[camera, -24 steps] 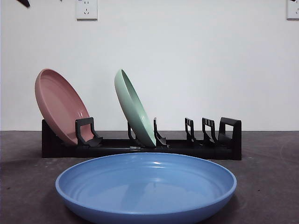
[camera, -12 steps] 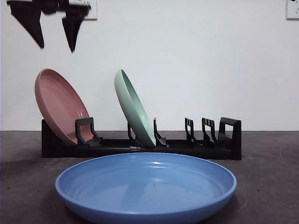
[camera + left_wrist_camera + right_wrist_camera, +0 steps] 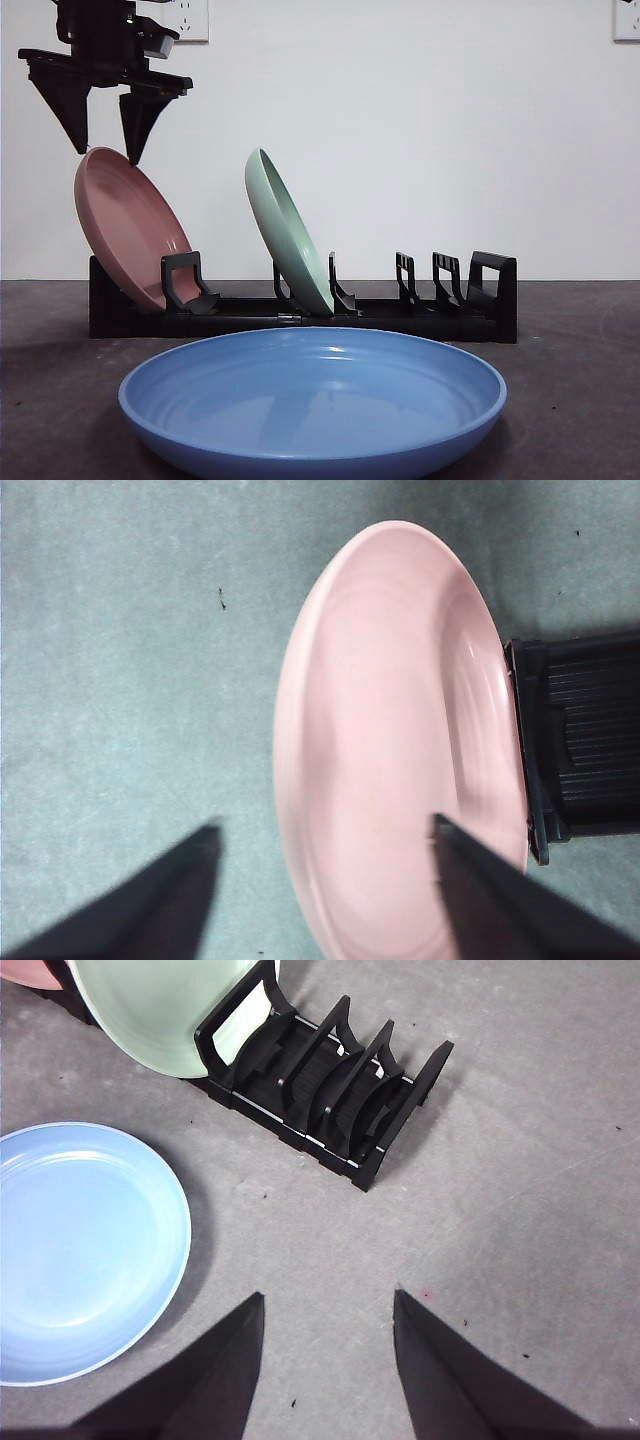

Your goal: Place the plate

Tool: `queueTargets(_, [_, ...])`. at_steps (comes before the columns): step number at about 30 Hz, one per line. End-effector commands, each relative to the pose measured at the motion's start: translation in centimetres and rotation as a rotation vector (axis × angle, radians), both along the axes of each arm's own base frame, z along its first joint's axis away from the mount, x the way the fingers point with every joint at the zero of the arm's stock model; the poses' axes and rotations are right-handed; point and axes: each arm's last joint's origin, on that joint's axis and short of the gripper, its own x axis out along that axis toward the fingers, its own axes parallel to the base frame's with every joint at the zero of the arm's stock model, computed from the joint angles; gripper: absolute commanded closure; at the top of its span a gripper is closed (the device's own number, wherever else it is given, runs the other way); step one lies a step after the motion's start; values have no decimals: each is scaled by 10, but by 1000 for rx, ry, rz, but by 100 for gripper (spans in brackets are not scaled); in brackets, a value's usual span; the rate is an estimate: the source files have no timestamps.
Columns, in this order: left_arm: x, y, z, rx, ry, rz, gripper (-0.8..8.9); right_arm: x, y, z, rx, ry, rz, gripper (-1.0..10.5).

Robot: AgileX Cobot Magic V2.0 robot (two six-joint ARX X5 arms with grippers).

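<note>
A dish rack (image 3: 300, 310) stands far back on the table (image 3: 580, 400), running left to right. One plate (image 3: 125, 225) leans in its leftmost slot, a second plate (image 3: 288, 232) stands tilted near the middle, and the slots to the right hold nothing. A third plate (image 3: 312, 400) lies flat on the table in front of the rack. The left gripper (image 3: 105, 125) hangs open just above the leftmost plate's top rim.

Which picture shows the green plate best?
The front view: the green plate stands whole in the black rack, leaning left, seen nearly edge-on. The right wrist view catches only part of it at the picture's edge, cut off. The left wrist view does not show it, only the pink plate.
</note>
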Motion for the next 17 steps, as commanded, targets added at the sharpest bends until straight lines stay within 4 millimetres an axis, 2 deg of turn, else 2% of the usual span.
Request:
queueTargets(1, [6,-3,0,3,-11,-5,570,1,1,2,13,-4,-1,746])
queueTargets(3, [6,-3,0,6,-11,-4,578,1,1,3,13,-5,-1,746])
queueTargets(6, [6,-2,0,9,-10,-3,664,1,1,2,13,-4,-1,746])
queueTargets(16, [8,7,-1,31,-12,30,664,-4,-1,4,14,-7,-1,746])
queueTargets(17, [9,8,-1,31,-11,34,687,-5,-1,4,14,-9,-1,746])
